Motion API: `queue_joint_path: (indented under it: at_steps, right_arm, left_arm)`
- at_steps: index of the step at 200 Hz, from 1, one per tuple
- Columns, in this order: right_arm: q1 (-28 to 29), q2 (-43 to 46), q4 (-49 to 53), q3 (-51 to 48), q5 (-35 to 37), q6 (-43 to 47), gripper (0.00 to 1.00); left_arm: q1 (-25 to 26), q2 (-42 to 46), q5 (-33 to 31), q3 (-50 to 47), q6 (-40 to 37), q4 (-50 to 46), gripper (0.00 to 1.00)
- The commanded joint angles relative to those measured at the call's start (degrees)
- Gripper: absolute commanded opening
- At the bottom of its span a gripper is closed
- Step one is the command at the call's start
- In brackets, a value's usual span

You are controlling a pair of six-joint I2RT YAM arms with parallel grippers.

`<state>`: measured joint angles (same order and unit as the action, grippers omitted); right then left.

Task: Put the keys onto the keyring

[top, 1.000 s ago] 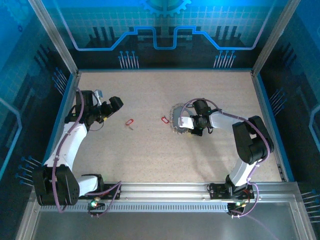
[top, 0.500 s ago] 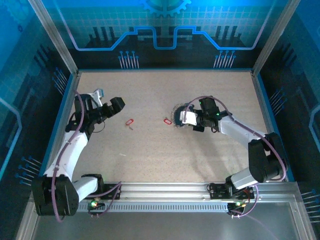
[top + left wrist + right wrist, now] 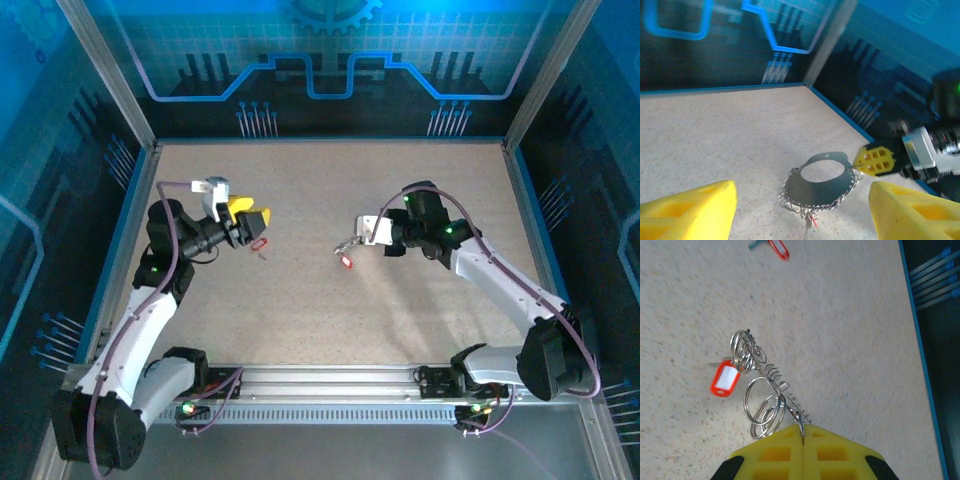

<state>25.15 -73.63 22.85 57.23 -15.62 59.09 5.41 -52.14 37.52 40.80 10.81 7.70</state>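
We are looking at a robot test cell in a lab. A speckled beige surface [image 3: 300, 310] is boxed in by blue wall panels [image 3: 330, 60] printed with circuit lines and a gear, held by metal posts [image 3: 105, 75]. The left arm [image 3: 140, 310] and the right arm [image 3: 500, 285], both white, are bolted to a metal rail [image 3: 330, 378] at its near edge.

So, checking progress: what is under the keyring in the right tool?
A red-tagged key hangs at the lower end of the keyring, over bare table. The right tool is shut on its top; the stretch between the pads is covered.
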Motion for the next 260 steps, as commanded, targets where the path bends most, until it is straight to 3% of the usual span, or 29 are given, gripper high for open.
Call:
queue_joint_path:
  at_steps: [1, 34, 72, 111, 126, 161, 211, 260]
  right_arm:
    - [2.22, 2.36, 3.70, 2.49, -5.86, 4.85, 0.00]
    - [5.95, 2.64, 7.39, 5.42, -6.41, 8.99, 0.00]
    - [14.06, 2.52, 9.54, 7.61, -0.02, 14.30, 0.00]
    - [16.63, -0.79, 10.70, 12.13, -4.39, 10.67, 0.00]
    - [16.87, -1.34, 6.02, 10.99, -8.87, 6.16, 0.00]
    - [17.65, -3.25, -1.24, 8.86, -17.50, -1.56, 0.00]
    - [18.71, -7.59, -1.63, 12.74, -10.72, -12.62, 0.00]
    - [19.40, -8.18, -4.60, 13.99, -5.80, -28.00, 0.00]
  left_arm:
    - [3.88, 2.53, 4.31, 2.89, -16.19, -6.39, 0.71]
    - [8.83, 4.53, 4.82, 3.79, -29.75, -14.20, 0.64]
    - [10.62, 4.55, 5.65, 4.64, -33.20, -18.31, 0.55]
    - [11.89, 3.52, 3.94, 4.63, -35.88, -18.79, 0.42]
    - [12.86, 4.23, 3.64, 2.93, -37.48, -17.96, 0.39]
    - [16.24, 6.44, -1.24, -2.09, -38.09, -14.32, 0.43]
    - [18.02, 4.31, -2.71, -3.72, -30.82, -11.31, 0.53]
    - [18.15, 5.14, -7.35, -4.50, -26.10, -11.91, 0.54]
